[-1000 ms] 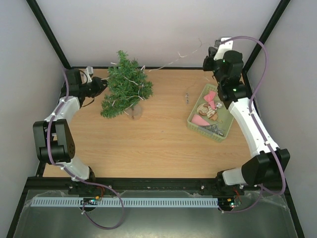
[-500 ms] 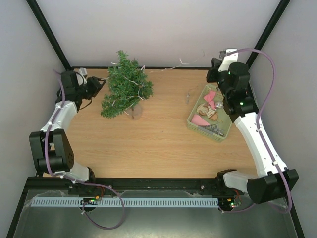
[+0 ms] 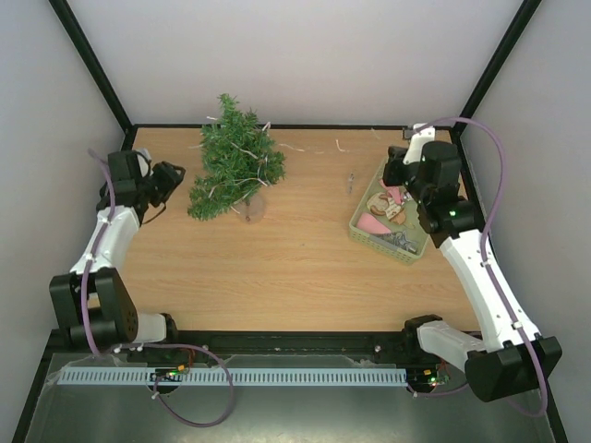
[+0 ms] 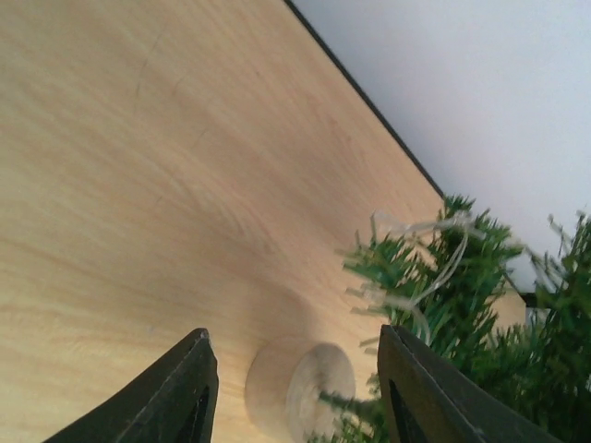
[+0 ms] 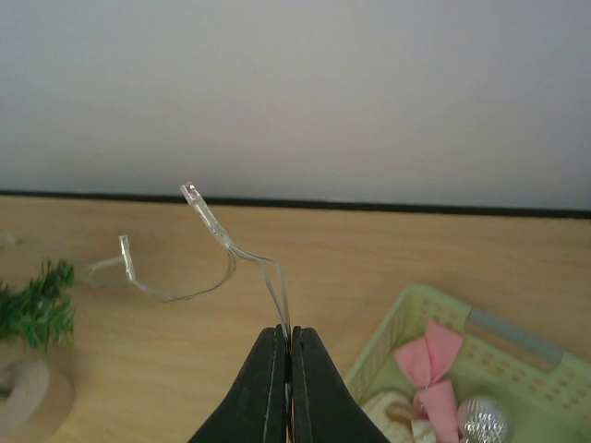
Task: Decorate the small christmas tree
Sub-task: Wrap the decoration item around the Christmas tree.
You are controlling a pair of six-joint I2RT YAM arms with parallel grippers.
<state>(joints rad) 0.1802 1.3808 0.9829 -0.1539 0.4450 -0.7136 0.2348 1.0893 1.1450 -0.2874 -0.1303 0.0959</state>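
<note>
The small christmas tree (image 3: 235,159) stands at the back left of the table on a pale round base (image 3: 254,205), with a thin clear light wire draped through its branches. My left gripper (image 3: 172,173) is open and empty, a little left of the tree. In the left wrist view its jaws (image 4: 294,386) stand wide apart, facing the base (image 4: 277,388) and the green branches (image 4: 443,268). My right gripper (image 3: 391,172) is shut on the free end of the light wire (image 5: 226,245), pinched between the fingertips (image 5: 289,346) above the table.
A light-green basket (image 3: 356,227) at the right holds pink bows, a silver ball and other ornaments; its corner shows in the right wrist view (image 5: 406,314). A small ornament (image 3: 351,177) lies on the table left of the basket. Black frame posts stand at the back corners.
My right arm has come down and toward me with the wire, which now hangs lower near the table. My left gripper has drawn back left, away from the tree.
</note>
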